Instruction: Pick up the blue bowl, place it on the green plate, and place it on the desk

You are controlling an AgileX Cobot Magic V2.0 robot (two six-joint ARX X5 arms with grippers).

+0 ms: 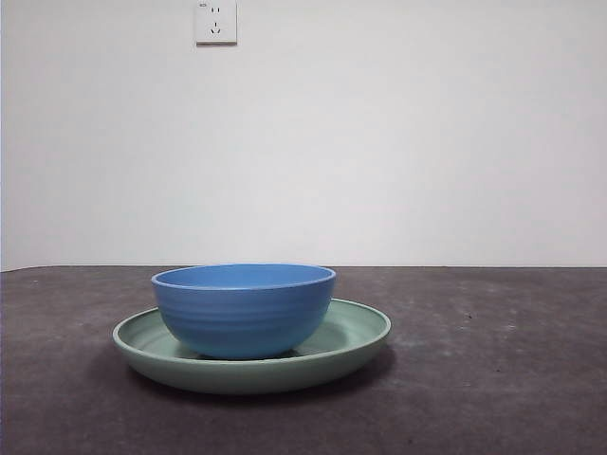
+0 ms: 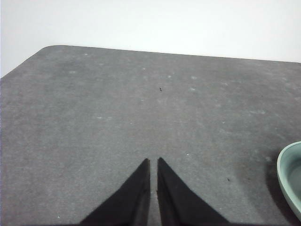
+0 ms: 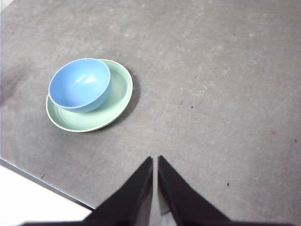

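The blue bowl (image 1: 244, 308) stands upright on the green plate (image 1: 356, 332), which rests on the desk (image 1: 493, 379). The bowl sits a little off the plate's centre. The right wrist view shows the bowl (image 3: 80, 84) on the plate (image 3: 120, 96) from above, well away from my right gripper (image 3: 155, 160), which is shut and empty high over the desk. My left gripper (image 2: 154, 162) is shut and empty above bare desk; only the plate's rim (image 2: 284, 174) shows at the edge of its view. Neither gripper appears in the front view.
A white wall with a socket (image 1: 215, 21) stands behind the desk. The desk's edge (image 3: 47, 183) runs close to the plate in the right wrist view. A rounded desk corner (image 2: 42, 51) shows in the left wrist view.
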